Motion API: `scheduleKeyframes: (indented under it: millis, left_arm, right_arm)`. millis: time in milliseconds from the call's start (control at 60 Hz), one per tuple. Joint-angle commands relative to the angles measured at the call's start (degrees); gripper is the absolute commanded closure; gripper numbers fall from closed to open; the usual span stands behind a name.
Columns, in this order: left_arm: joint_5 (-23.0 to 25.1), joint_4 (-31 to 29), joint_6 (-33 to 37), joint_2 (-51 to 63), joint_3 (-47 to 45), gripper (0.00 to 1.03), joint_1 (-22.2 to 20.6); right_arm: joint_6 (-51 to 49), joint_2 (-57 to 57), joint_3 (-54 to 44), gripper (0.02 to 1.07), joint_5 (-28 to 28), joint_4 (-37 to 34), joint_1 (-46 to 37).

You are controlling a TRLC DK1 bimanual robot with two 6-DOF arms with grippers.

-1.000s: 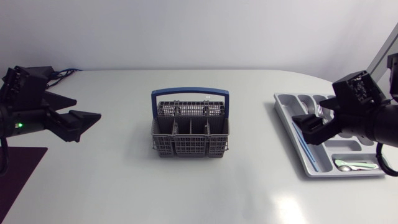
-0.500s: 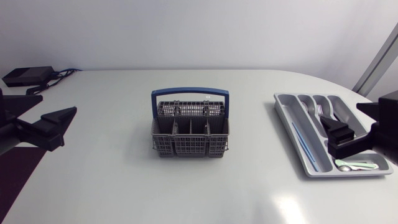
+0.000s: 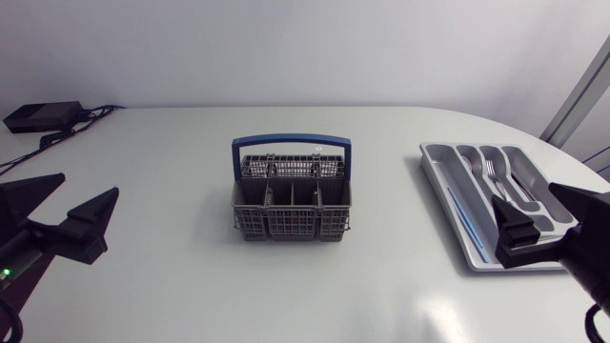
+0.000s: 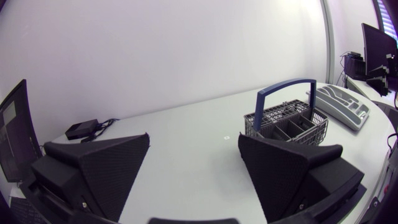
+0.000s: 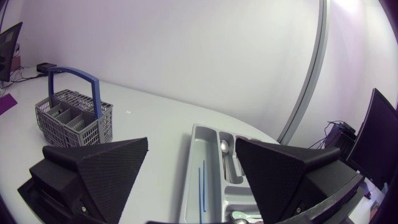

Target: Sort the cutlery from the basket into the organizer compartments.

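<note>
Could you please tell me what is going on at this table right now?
Two robot arms are sorting cutlery. Neither is holding anything: the left gripper is open at the table's left edge, and the right gripper is open by the organizer's near end. The organizer already holds a fork and a thin blue stick; the basket stands mid-table.

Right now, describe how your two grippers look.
Both are matte black. The left gripper has two broad wedge-shaped fingers that taper to points. Their inner faces are finely dotted, and they sit on blocky black bases. The right gripper looks the same. A small green light glows on the housing behind the left gripper.
</note>
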Motion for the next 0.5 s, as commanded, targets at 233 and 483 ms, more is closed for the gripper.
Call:
scheduleKeyframes:
  millis: [233,483]
  left_arm:
    - [-4.1,6.1,-6.9,-8.7,-10.4,0.05,-1.8]
    - [-7.4,10.6,-11.3,-15.4,-18.0,0.05,-3.0]
  right_arm:
    - [8.1,-8.4,-10.4,0.06,-0.9,6.8,-1.3]
    - [12.7,-14.3,-17.2,0.06,-1.5,11.4,-2.0]
